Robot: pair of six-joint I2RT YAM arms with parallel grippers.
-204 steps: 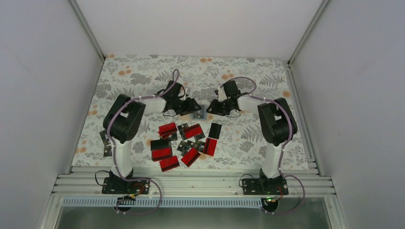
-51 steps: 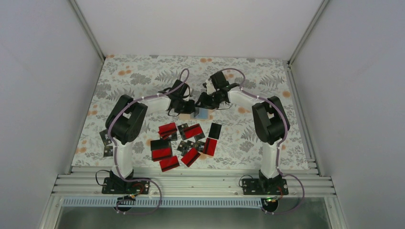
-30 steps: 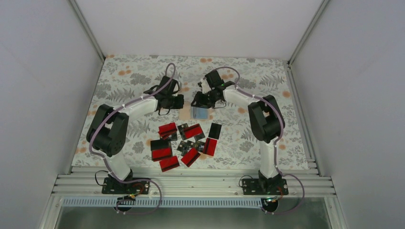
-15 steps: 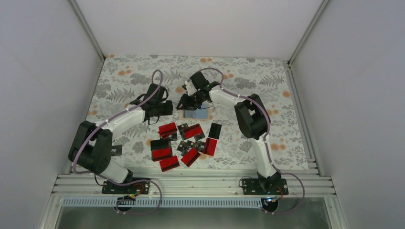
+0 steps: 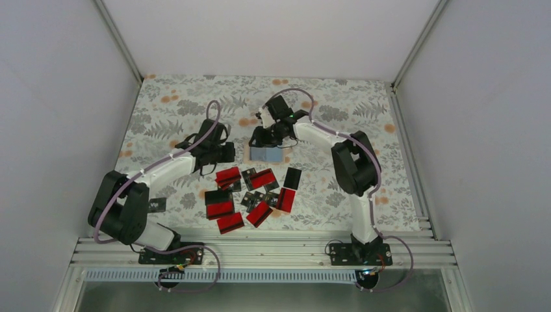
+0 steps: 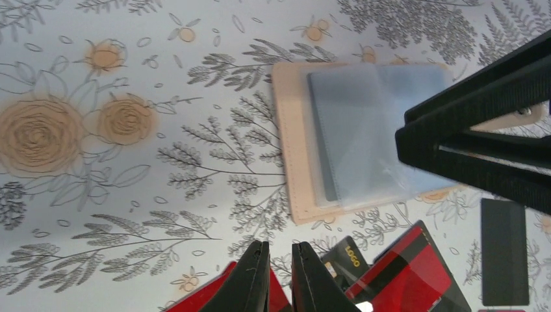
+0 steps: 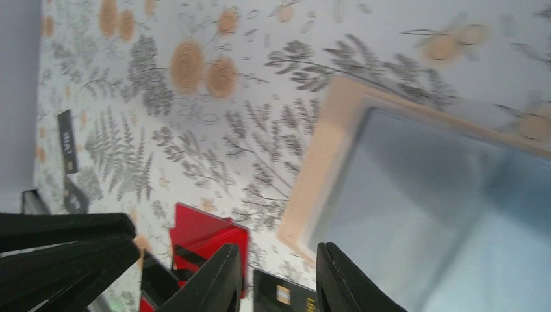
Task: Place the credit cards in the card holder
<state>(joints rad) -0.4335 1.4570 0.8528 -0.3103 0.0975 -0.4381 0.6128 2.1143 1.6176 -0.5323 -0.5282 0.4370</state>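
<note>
The credit cards (image 5: 253, 194) lie scattered on the near side of the card holder (image 5: 266, 154); one reads "LOGO". The holder lies open and flat, its long axis running left to right. The left gripper (image 6: 278, 250), jaws almost together and empty, hovers just left of the holder over the nearest red card, so it looks the better placed to pick. The right gripper (image 7: 278, 253), parted and empty, hangs at the holder's far edge.

Floral cloth (image 5: 188, 107) on tbl, plain wht walls (image 5: 55, 97).
</note>
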